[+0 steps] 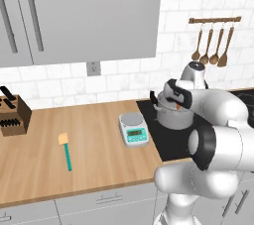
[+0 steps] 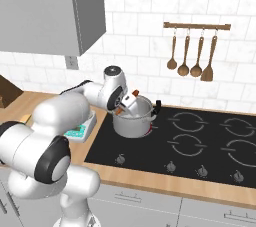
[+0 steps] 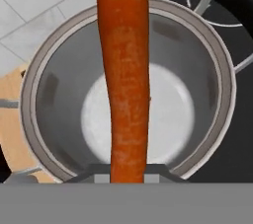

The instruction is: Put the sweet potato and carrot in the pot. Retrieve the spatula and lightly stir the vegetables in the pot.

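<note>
In the hand view the carrot (image 3: 123, 75) runs lengthwise up the middle of the frame, its lower end disappearing behind the bottom edge and its upper end cut off by the top. The fingertips just show there; the gripper (image 2: 126, 105) is clamped on the carrot, which projects from it as a short orange stub in the right base view. Behind the carrot lies the open mouth of the pot (image 3: 49, 94). Its bare steel floor is visible on both sides of the carrot, but the strip directly behind the carrot is concealed.

In the left base view the arm's own white links cover only the upper right part of the pot (image 1: 171, 117), leaving most of its wall exposed. The sweet potato cannot be made out in any view.

The arm reaches forward from the base, elbow bent, with the wrist folded down so the hand points into the pot from above its rim. The pot stands on the far left corner of the black cooktop (image 2: 200, 141).

The spatula (image 1: 65, 150) lies flat on the wooden counter (image 1: 89, 135), well apart from the pot, left of the kitchen scale (image 1: 133, 129). Wooden spoons (image 2: 192, 56) hang on the far wall.
</note>
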You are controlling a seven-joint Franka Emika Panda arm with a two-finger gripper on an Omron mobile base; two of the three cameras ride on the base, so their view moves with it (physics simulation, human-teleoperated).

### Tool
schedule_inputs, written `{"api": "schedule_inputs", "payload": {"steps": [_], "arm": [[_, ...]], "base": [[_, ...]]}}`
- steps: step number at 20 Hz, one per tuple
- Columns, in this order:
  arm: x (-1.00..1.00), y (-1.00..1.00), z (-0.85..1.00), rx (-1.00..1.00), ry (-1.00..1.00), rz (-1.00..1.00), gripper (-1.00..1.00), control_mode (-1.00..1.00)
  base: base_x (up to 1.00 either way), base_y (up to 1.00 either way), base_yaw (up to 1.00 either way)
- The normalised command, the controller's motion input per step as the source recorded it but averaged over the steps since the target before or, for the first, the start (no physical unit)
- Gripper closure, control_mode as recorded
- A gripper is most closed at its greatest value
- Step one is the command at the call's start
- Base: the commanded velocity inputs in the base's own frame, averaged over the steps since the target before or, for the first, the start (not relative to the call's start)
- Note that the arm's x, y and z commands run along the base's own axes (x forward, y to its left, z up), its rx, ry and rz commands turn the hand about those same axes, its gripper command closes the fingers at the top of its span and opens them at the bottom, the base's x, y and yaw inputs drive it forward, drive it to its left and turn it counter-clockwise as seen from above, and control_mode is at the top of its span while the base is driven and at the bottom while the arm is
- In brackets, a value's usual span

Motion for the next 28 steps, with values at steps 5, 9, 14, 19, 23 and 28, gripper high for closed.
{"api": "schedule_inputs", "payload": {"steps": [5,9,14,19,23,28], "arm": [[0.01,-0.07,-0.21,-0.01,-0.03,0.0,1.0,-1.0],[0.11,-0.04,-0.09,0.0,-0.04,0.0,1.0,-1.0],[0.31,-0.08,0.12,0.0,-0.03,0.0,1.0,-1.0],[0.33,-0.07,0.12,0.0,-0.01,0.0,1.0,-1.0],[0.05,-0.01,-0.06,0.0,0.0,0.0,1.0,-1.0],[0.0,0.0,-0.41,-0.02,-0.02,0.0,1.0,-1.0]], "base": [[0.0,0.0,0.0],[0.0,0.0,0.0],[0.0,0.0,0.0],[0.0,0.0,0.0],[0.0,0.0,0.0],[0.0,0.0,0.0]]}}
